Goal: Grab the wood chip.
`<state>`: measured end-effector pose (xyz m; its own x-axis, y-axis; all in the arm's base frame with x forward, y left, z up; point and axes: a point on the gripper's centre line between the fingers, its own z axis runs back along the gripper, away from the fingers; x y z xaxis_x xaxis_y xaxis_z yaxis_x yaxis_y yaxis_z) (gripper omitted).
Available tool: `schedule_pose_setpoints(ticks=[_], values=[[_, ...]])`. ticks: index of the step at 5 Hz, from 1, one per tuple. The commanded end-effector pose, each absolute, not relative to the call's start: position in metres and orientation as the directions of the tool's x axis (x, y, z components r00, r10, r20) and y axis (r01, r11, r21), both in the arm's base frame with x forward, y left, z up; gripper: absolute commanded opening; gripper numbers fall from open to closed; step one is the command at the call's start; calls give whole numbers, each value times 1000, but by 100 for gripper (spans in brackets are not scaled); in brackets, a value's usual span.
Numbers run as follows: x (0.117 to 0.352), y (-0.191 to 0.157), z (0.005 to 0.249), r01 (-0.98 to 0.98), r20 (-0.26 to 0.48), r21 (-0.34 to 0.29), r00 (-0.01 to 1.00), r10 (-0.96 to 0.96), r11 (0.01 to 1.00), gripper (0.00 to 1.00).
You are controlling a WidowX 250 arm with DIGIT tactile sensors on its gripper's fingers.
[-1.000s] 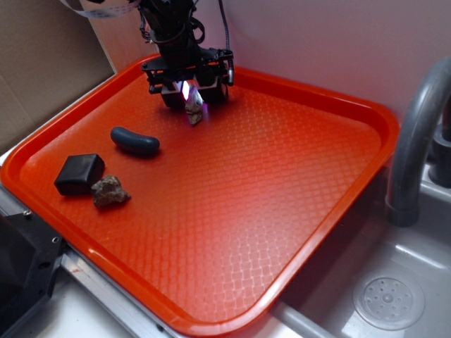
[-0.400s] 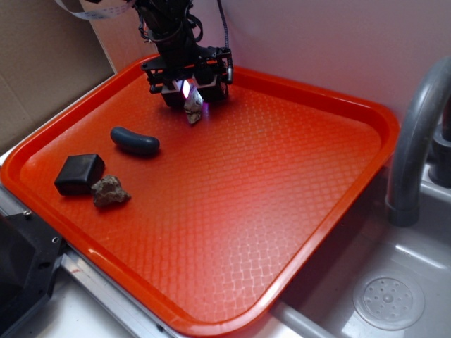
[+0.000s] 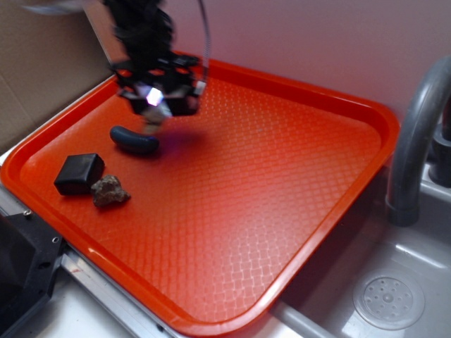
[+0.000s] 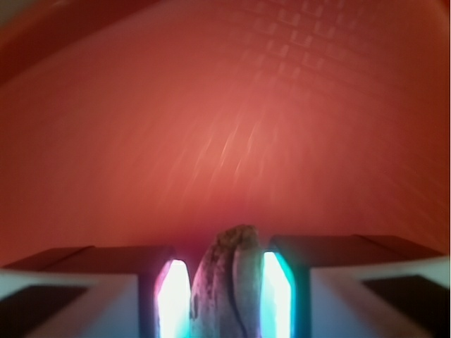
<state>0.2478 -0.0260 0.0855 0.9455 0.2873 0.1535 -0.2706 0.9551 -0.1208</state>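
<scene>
Wood chip (image 4: 227, 282) pinched upright between two glowing pads (image 4: 174, 296), tan-brown and rough, tip pointing away from the wrist camera toward the tray (image 4: 225, 127). In the exterior view, chip (image 3: 153, 121) only a blurred pale smear hanging below the gripper (image 3: 153, 104), clear of the tray surface as far as the blur allows. Gripper closed onto the chip, jaws narrowed to the chip's thickness, a bright white-violet glow at the pads. Arm (image 3: 141, 32) reaching down from the upper left, wrist pointing roughly straight down, outline smeared by motion blur. Poised over the far left part of the tray (image 3: 317, 113), just above and behind the sausage (image 3: 134, 141).

Sausage dark blue-grey, lying flat on the tray, long axis running left to right. Nearer the front left corner, black block (image 3: 79, 174) resting flat, with the rock (image 3: 109, 191) touching or just beside its right lower corner; cannot tell which. Both well apart from the gripper.

Tray red-orange with a diamond-textured floor and raised rim. At right, grey faucet (image 3: 416, 141) curving up past the tray's edge, and below it the sink (image 3: 416, 260) with a round drain (image 3: 388, 301). Brown cardboard (image 3: 42, 70) behind the tray at left.
</scene>
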Motion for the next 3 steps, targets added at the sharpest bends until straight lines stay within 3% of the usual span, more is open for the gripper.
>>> schedule_pose_setpoints(ticks=[1,2,3], values=[[204,-15,188,75,332,-254,943,14,964,0],[212,-22,239,21,305,-235,951,54,972,0],[224,-28,250,-11,269,-199,961,65,980,0]])
